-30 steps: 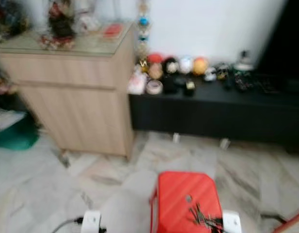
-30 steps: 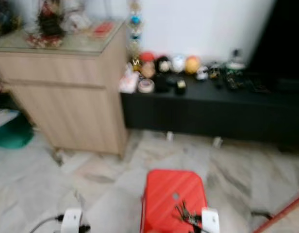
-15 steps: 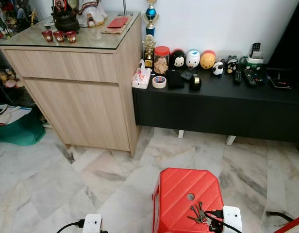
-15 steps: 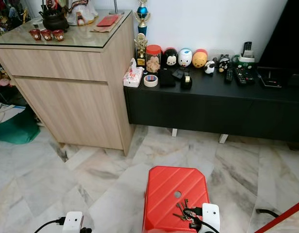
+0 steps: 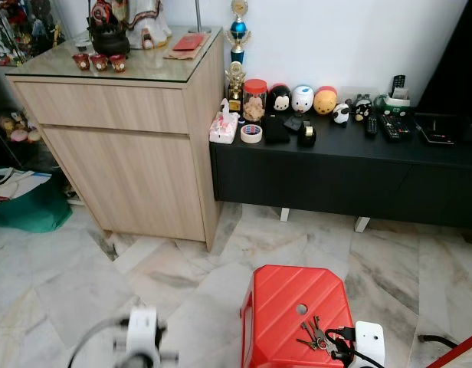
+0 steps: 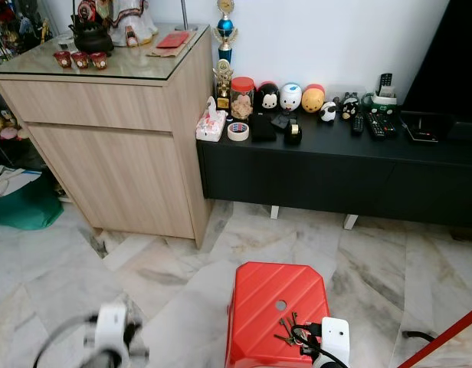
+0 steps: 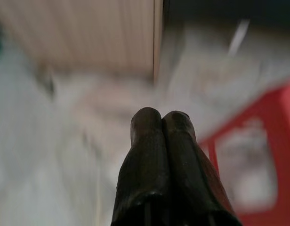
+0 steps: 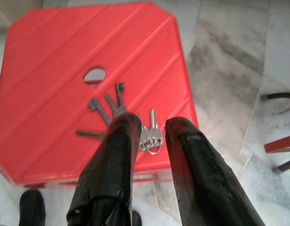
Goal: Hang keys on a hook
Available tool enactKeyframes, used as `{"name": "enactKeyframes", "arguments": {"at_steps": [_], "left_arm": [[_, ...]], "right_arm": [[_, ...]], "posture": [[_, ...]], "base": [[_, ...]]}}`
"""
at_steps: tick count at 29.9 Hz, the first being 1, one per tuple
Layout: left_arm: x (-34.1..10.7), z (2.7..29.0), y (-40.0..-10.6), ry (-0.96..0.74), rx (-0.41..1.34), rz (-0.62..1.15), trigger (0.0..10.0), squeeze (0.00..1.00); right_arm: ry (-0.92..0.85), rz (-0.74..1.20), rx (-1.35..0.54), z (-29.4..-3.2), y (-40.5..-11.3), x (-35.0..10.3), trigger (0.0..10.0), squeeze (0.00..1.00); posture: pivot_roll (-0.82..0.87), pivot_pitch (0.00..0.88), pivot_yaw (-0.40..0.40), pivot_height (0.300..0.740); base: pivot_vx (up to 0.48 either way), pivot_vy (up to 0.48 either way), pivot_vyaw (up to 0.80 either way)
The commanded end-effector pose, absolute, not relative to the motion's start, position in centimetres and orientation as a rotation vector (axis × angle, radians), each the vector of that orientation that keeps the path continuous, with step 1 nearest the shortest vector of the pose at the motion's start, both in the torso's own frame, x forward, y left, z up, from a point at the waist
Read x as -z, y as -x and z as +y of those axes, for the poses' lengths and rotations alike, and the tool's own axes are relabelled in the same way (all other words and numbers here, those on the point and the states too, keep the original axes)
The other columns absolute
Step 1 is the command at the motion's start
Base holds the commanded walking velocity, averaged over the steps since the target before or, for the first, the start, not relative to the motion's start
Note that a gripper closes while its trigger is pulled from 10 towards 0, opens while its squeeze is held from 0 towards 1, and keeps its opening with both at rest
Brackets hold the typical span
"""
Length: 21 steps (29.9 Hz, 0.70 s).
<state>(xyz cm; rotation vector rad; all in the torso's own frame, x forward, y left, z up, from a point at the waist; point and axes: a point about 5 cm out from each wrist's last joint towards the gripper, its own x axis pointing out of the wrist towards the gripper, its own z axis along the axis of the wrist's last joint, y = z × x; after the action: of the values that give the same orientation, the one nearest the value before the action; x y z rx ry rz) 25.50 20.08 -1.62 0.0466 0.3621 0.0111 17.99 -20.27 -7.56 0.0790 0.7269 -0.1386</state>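
Two steps remained as we held our right gripper (image 8: 147, 129), fingers parted, over the keys (image 8: 128, 120) at the stool's (image 8: 55, 52) five o'clock, judging a descent and pinch next.

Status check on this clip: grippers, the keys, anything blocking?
Right gripper open, poised just above the bunch of metal keys. Keys lying flat on the red plastic stool. Left gripper shut, moving. Nothing blocking the keys.
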Motion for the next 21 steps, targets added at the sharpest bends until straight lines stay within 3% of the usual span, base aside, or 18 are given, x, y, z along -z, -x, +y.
{"name": "enactKeyframes", "arguments": {"at_steps": [1,9,11,13,21], "left_arm": [[0.7,19.7,-26.0,-0.047,0.021,0.292,10.0,0.00],[-1.1,19.6,-25.0,-0.076,0.087,0.127,10.0,0.00],[-1.2,19.7,-24.2,-0.082,0.102,0.115,10.0,0.00],[-1.4,19.5,-23.7,-0.087,0.124,0.105,10.0,0.00],[-2.0,18.8,-23.8,-0.074,0.134,0.084,10.0,0.00]], "right_arm": [[-0.086,0.685,0.154,-20.4,-18.1,7.3,10.0,0.00],[-0.081,0.597,0.139,-20.5,-18.4,6.7,10.0,0.00],[-0.017,0.317,0.073,-20.5,-23.2,2.5,10.0,0.00],[-0.001,0.130,0.034,-20.2,-25.6,-0.8,10.0,0.00],[0.002,0.054,0.032,-19.4,-25.8,-2.3,10.0,0.00]], "posture": [[0.01,0.000,-0.030,0.740],[0.01,0.000,-0.030,0.740],[0.00,0.000,-0.026,0.740],[0.00,0.000,-0.024,0.740],[0.00,0.000,-0.022,0.740]], "base": [[0.000,0.000,0.00],[0.000,0.000,0.00],[0.000,0.000,0.00],[0.000,0.000,0.00],[0.000,0.000,0.00]]}}
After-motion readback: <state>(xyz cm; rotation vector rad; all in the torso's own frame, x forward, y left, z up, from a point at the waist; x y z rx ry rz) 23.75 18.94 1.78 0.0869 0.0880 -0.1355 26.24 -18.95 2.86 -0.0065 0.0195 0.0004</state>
